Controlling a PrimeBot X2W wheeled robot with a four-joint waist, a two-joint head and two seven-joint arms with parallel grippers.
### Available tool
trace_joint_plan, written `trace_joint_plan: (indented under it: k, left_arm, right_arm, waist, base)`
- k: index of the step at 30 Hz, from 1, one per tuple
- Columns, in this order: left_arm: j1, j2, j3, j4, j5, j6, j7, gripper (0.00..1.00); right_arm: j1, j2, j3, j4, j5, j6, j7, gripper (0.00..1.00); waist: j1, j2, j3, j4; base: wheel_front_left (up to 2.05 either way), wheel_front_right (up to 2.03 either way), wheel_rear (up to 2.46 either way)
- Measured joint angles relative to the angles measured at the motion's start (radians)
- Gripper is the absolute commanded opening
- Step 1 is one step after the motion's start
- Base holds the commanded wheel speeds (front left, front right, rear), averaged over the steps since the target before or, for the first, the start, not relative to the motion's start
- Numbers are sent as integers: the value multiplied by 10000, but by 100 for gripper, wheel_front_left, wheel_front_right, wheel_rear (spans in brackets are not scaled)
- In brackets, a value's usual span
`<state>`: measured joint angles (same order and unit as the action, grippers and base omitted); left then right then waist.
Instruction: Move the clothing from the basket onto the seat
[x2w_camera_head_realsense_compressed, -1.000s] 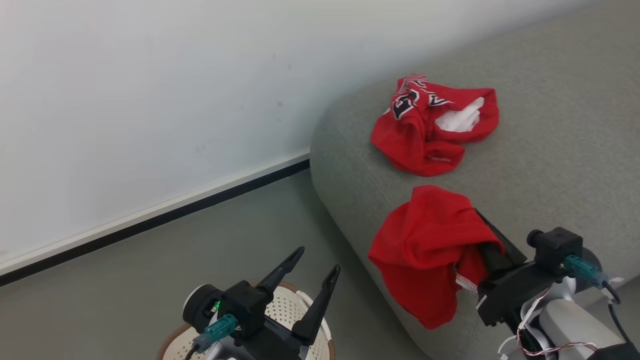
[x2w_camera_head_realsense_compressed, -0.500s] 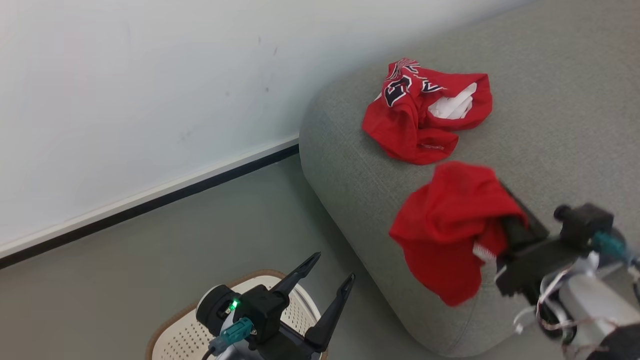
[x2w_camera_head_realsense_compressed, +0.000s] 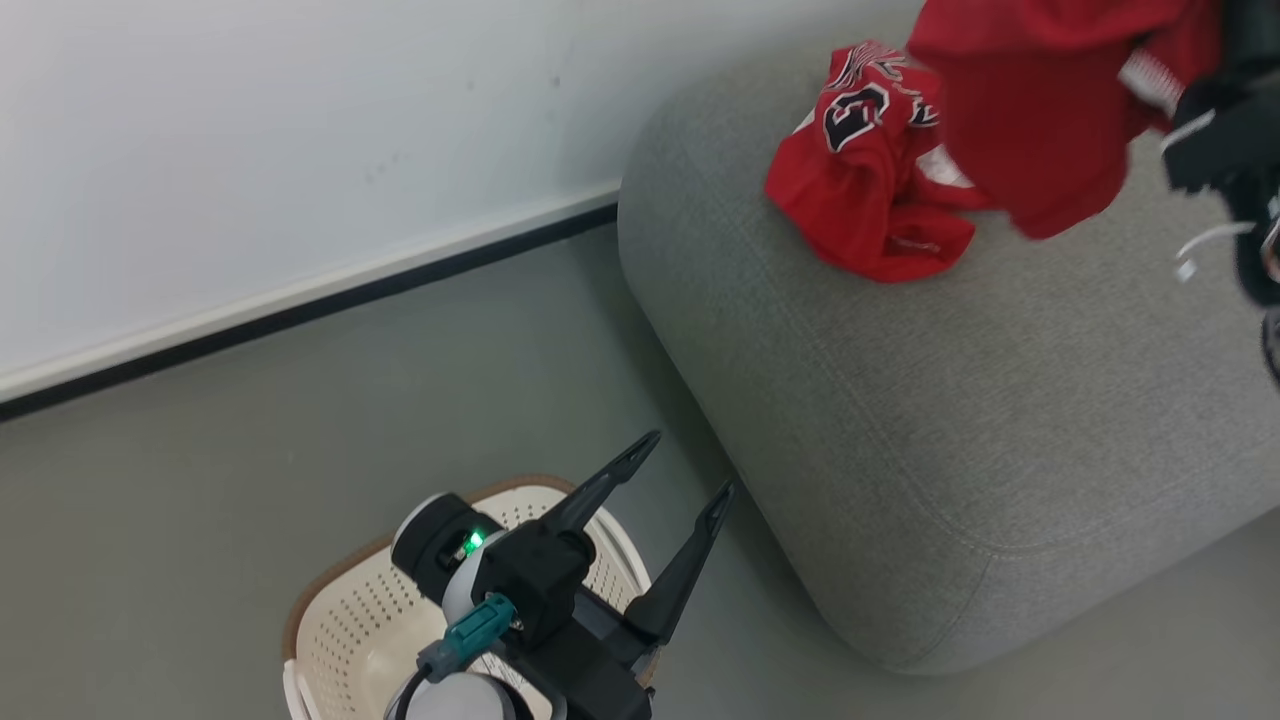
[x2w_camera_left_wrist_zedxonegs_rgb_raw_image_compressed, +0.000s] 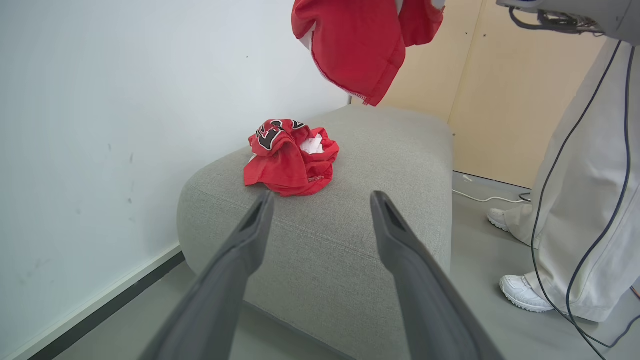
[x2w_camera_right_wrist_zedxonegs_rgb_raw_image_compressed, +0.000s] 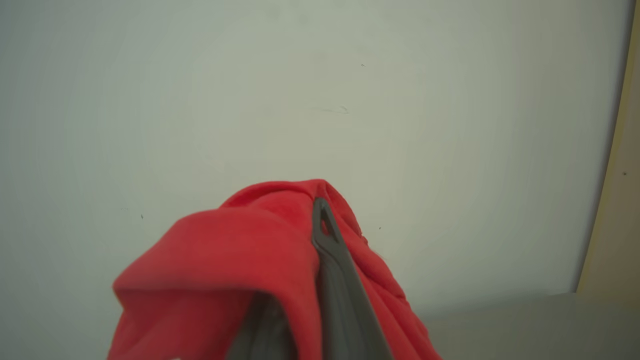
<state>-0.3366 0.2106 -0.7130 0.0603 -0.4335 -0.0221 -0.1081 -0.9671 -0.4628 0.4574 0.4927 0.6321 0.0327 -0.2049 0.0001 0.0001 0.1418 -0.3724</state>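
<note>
In the head view my left gripper sits at bottom centre, fingers spread apart and holding nothing, over the basket on the floor. The sofa takes the right side. The jersey lies crumpled near its upper left corner, and the plain red garment hangs at the upper right, overlapping the jersey in the frame. In the left wrist view the jersey rests on the sofa at centre, the plain red garment dangles at the top, clear of the cushion, and a person's legs stand at right. In the right wrist view my right gripper is clamped on the plain red garment, against the wall.
</note>
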Motion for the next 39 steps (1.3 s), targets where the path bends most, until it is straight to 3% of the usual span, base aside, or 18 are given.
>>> trace_joint_plan:
  k: [10,18,30,39]
  left_arm:
    - [-948,100,86,-1018,364,134,337,100]
    - [-1425,303,119,-1404,767,136,702,100]
    - [-1967,384,136,-1753,982,146,1080,100]
    - [-2140,497,238,-1791,1197,236,1187,100]
  right_arm:
    - [-2257,-608,-470,1929,-98,100,462,0]
    - [-3570,-1168,-846,2987,-169,-59,512,0]
    - [-4516,-1131,-972,4211,-376,-426,253,0]
    - [-4295,-779,-878,5400,-428,-694,100,0]
  waist:
    - [1,1,1323,468]
    - [0,1,2287,940]
    - [0,2,3582,1549]
    - [0,2,4275,1756]
  base:
    - [0,0,0]
    - [0,0,0]
    - [0,0,0]
    - [0,0,0]
